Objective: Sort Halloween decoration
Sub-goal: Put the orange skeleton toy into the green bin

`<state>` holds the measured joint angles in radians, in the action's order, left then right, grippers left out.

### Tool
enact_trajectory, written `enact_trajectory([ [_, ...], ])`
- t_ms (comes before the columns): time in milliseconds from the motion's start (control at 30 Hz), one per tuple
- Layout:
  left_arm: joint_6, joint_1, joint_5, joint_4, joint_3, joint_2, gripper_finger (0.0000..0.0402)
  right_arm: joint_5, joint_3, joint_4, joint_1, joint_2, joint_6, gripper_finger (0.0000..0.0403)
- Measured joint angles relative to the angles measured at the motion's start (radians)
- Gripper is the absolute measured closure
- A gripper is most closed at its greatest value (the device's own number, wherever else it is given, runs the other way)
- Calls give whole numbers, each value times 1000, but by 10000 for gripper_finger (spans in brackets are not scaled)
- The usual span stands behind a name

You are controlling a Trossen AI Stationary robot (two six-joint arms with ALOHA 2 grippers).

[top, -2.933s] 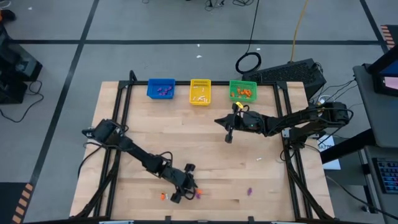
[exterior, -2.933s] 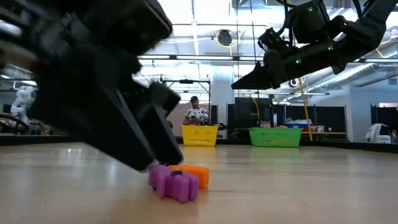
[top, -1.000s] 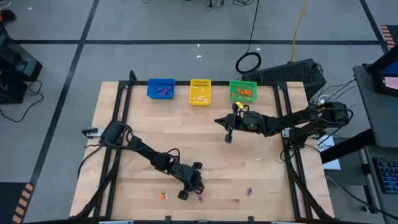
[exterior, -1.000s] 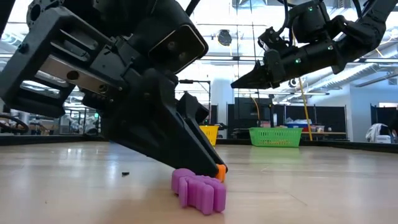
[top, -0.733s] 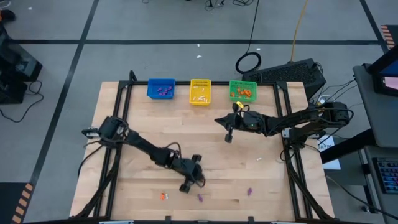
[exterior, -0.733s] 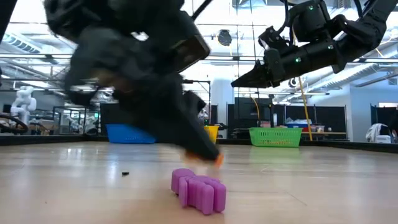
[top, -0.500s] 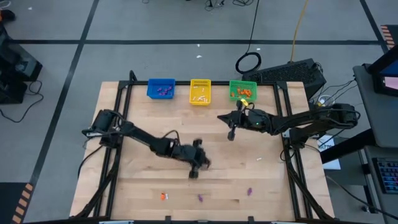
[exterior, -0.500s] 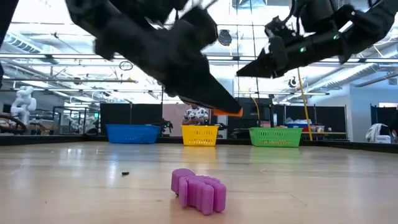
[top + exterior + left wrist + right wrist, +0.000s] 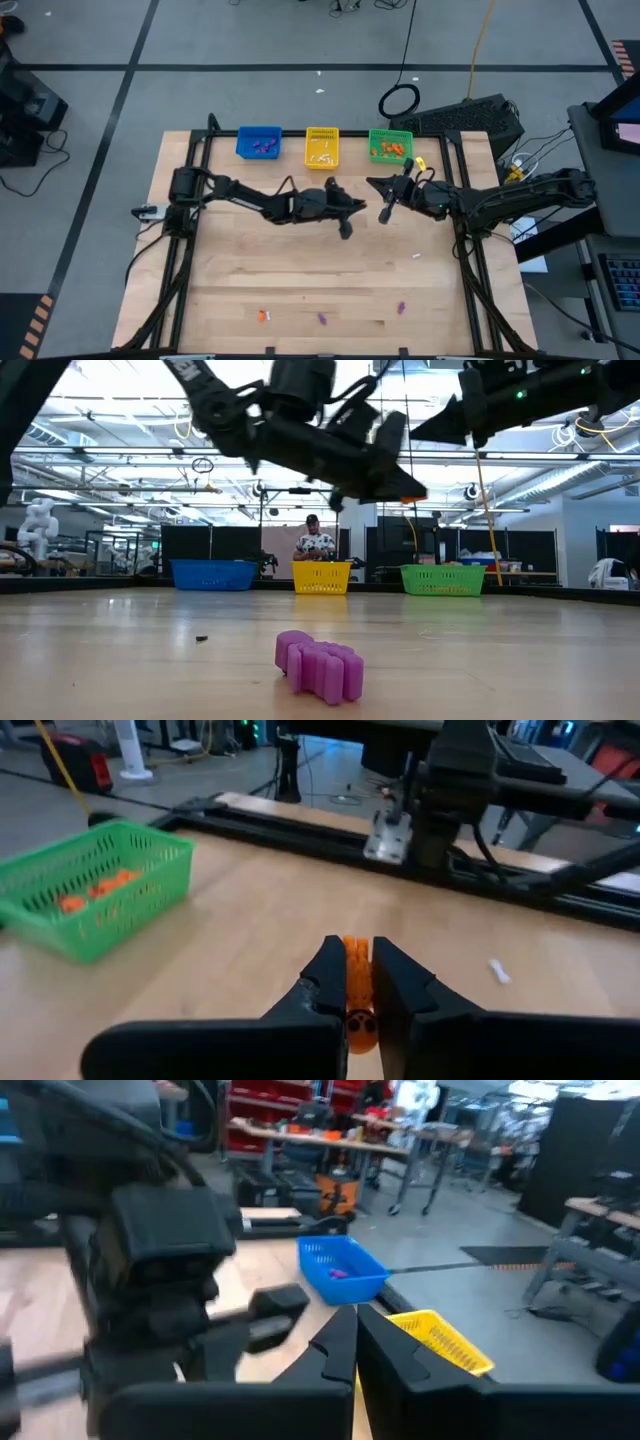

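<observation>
My left gripper [image 9: 360,208] hangs over the table's middle, shut on an orange trinket [image 9: 357,982], which also shows in the low view [image 9: 411,497]. My right gripper [image 9: 369,182] is shut and holds nothing. It hangs high, close by on the far right side [image 9: 420,433]. A purple trinket [image 9: 318,665] lies on the tabletop near the front edge [image 9: 322,319]. Another orange trinket [image 9: 262,315], a second purple one [image 9: 402,308] and a white one [image 9: 417,256] also lie on the wood. The blue [image 9: 259,143], yellow [image 9: 322,146] and green [image 9: 390,146] baskets stand along the far edge. My left gripper pinches the orange trinket's two sides [image 9: 356,960] between its two fingers; its end sticks out past the fingertips [image 9: 414,496]. The fingers lie about level and point toward the table's right edge. The trinket is lifted well clear of the table.
The green basket [image 9: 95,900] holds orange pieces, the blue one purple pieces, the yellow one white pieces. The black frame rail [image 9: 300,825] runs along the table's right side. A person [image 9: 317,545] stands beyond the yellow basket. Bare wood lies between the arms and the front trinkets.
My left gripper has risen from the front edge with the orange trinket and swung toward the far and right side, to mid-table. It has tipped from pointing down to about level. The purple trinket has shifted a little to the right and turned. My right gripper has gone up and a little toward the right.
</observation>
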<state>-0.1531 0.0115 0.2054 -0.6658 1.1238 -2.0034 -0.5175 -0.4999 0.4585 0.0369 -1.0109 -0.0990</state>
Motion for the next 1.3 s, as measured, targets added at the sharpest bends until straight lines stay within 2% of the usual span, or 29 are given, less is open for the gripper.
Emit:
enact_trajectory([
  [167, 21, 57, 23, 49, 162, -98, 388, -76, 0, -7, 38, 21, -7, 403],
  [333, -5, 115, 59, 58, 266, -183, 388, -139, 0, -15, 68, 47, -8, 403],
  [500, -25, 169, 53, 117, 397, -266, 388, -141, 0, -16, 85, 65, -9, 403],
  [933, -26, 282, 25, 382, 841, -494, 389, -141, 0, -15, 87, 68, -18, 403],
  [1067, -75, 309, 6, 429, 914, -557, 389, -141, 0, -15, 90, 68, -22, 403],
  [1300, -100, 342, -15, 440, 934, -593, 381, -141, 0, -15, 90, 68, -26, 403],
])
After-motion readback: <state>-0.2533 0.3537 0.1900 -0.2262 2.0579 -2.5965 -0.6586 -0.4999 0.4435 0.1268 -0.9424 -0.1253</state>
